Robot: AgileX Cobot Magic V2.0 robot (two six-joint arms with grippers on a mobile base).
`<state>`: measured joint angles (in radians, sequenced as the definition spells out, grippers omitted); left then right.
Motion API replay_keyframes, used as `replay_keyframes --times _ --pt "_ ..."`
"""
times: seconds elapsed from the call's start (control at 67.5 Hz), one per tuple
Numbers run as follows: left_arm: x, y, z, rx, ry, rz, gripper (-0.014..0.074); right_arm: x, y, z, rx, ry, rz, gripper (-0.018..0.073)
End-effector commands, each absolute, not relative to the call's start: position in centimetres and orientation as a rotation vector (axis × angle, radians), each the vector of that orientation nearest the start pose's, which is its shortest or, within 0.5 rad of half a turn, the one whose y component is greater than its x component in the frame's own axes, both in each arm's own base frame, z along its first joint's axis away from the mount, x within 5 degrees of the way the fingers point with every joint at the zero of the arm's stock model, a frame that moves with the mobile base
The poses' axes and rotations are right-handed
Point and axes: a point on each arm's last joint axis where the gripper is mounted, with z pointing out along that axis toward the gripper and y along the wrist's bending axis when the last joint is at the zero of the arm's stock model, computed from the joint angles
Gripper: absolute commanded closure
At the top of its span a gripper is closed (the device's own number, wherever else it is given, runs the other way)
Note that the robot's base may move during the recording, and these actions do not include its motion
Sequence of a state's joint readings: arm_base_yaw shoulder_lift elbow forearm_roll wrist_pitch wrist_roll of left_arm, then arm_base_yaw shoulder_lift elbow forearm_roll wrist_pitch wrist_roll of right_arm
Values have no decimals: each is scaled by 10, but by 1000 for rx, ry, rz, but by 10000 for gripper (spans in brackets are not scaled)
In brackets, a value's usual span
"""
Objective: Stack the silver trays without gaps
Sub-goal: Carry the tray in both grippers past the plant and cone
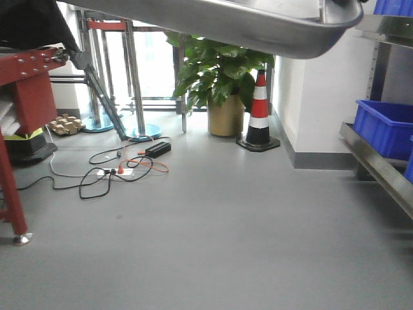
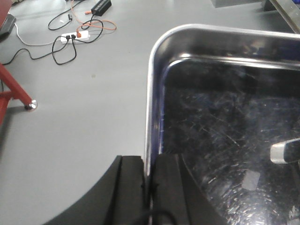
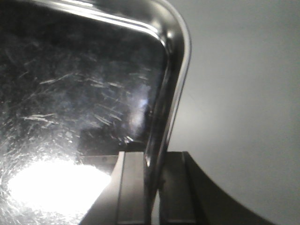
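Above grey floor (image 1: 213, 226), silver tray (image 2: 225, 131) hung: left gripper (image 2: 149, 187) pinched left rim, right gripper (image 3: 152, 187) pinched right rim.

The silver tray (image 1: 258, 26) is cut off by the front view's top edge, only part of its underside being seen, and it is cropped in both wrist views. The left gripper (image 2: 150, 190) and right gripper (image 3: 152, 190) are cut by the bottom edges, only fingers clamped on the rim being shown. Part of the tray floor is washed out by glare in the right wrist view; the blue bin (image 1: 385, 126) is cropped at right.
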<state>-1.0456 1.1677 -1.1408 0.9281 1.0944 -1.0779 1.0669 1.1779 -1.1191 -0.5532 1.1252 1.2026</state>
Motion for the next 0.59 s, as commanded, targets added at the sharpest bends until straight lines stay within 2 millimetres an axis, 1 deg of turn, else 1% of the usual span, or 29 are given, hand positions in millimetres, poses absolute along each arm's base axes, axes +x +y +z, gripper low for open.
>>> replay_keyframes --times 0.0,0.578 --pt "167 -152 393 191 2048 63 605 143 169 365 -8 2403 249 564" --pt "167 -152 393 191 2048 63 605 144 170 366 -13 2395 265 564"
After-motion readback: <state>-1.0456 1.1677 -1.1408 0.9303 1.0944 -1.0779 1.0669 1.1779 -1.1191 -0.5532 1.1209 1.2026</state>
